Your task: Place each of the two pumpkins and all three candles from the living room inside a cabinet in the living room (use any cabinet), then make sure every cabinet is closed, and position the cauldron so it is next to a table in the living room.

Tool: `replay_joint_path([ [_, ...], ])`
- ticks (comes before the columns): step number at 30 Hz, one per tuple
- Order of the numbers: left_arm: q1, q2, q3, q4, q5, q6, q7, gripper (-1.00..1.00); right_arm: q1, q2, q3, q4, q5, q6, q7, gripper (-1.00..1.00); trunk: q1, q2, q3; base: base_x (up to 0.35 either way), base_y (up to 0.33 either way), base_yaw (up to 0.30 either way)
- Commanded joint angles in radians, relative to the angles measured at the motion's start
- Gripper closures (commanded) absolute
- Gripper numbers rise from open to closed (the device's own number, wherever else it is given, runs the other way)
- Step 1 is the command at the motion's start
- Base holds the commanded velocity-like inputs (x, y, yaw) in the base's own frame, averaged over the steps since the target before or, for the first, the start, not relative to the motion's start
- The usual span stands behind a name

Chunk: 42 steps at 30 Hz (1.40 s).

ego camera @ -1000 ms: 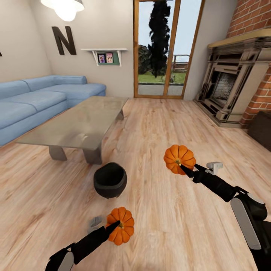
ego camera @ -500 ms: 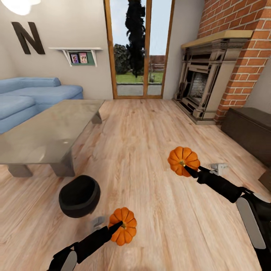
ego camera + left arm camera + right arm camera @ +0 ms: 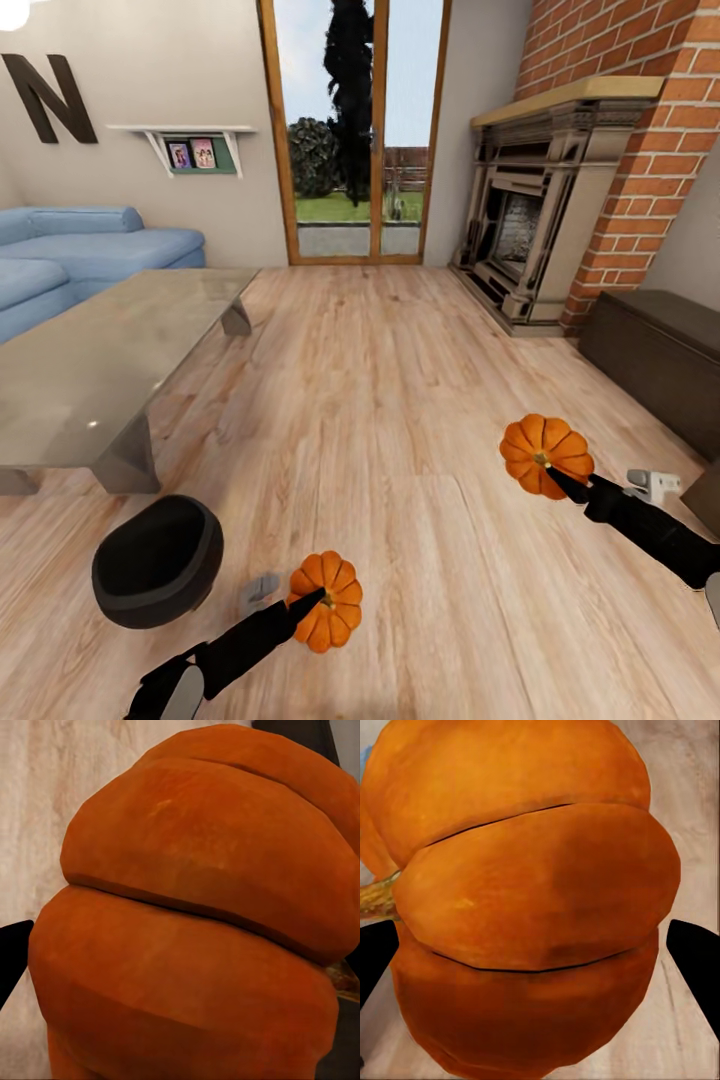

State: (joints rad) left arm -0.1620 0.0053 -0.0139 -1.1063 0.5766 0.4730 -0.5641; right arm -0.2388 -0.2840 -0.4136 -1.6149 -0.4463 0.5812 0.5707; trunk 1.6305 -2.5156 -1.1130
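Observation:
I carry two bright-orange ribbed pumpkins above the wood floor. My left gripper (image 3: 318,602) is shut on one pumpkin (image 3: 330,602) low in the head view; up close its ribs (image 3: 195,915) crowd the left wrist view. My right gripper (image 3: 552,472) is shut on the other pumpkin (image 3: 545,455), seen with its stem in the right wrist view (image 3: 525,900). The black cauldron (image 3: 157,560) sits on the floor to my left, by the corner of the glass coffee table (image 3: 90,370). The dark-brown cabinet (image 3: 660,360) stands along the right wall, its front shut. Candles are out of view.
A blue sofa (image 3: 80,250) sits behind the table at the left. A brick fireplace (image 3: 540,220) stands at the right, beyond the cabinet. Glass doors (image 3: 350,130) are straight ahead. Open wood floor (image 3: 400,400) runs between table and cabinet.
The view has swung to the right, bringing more of the cabinet into sight and shifting table and cauldron leftward. My right arm has moved right and slightly lower with its pumpkin; the left holds steady.

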Motion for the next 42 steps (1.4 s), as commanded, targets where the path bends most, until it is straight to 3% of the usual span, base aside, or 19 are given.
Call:
replay_joint_path([
  [1,0.0,0.0,-0.001,-0.001,0.014,0.009,0.003,1.0,-0.001,0.0,-0.001,0.0,-0.014,0.009,0.001,1.0,0.0,0.0,-0.001,0.272,-0.241,-0.002],
  [2,0.0,0.001,-0.001,-0.001,0.014,0.009,0.003,1.0,0.007,-0.007,-0.002,0.0,-0.011,0.009,0.003,1.0,0.0,0.0,-0.001,0.272,-0.241,-0.002],
  [5,-0.001,0.0,0.0,-0.001,0.014,0.01,0.003,1.0,0.033,0.007,0.0,0.075,0.069,0.002,0.002,1.0,0.0,0.0,-0.001,0.272,-0.242,-0.001],
  [8,0.0,0.0,0.0,-0.001,0.015,0.01,0.002,1.0,0.042,0.012,0.001,0.103,0.078,0.007,0.001,1.0,0.0,0.0,-0.001,0.272,-0.241,0.0],
  [17,0.0,0.004,0.0,-0.001,0.023,0.009,-0.001,1.0,0.049,0.035,0.002,0.117,0.077,0.014,0.0,1.0,0.0,0.0,-0.001,0.204,-0.27,0.0],
  [29,-0.001,0.008,0.005,-0.001,0.025,0.01,-0.003,1.0,0.05,0.041,0.002,0.118,0.075,0.014,0.0,1.0,0.0,0.0,-0.001,-0.08,-0.314,0.0],
  [36,-0.001,0.007,0.008,-0.001,0.028,0.001,-0.008,1.0,0.05,0.042,0.002,0.117,0.075,0.016,0.001,1.0,0.0,0.0,-0.001,-0.031,-0.052,0.0],
  [42,-0.001,0.009,0.01,-0.001,0.026,0.001,-0.008,1.0,0.045,0.04,0.002,0.111,0.041,0.015,0.004,1.0,0.0,0.0,-0.001,-0.042,-0.004,-0.011],
])
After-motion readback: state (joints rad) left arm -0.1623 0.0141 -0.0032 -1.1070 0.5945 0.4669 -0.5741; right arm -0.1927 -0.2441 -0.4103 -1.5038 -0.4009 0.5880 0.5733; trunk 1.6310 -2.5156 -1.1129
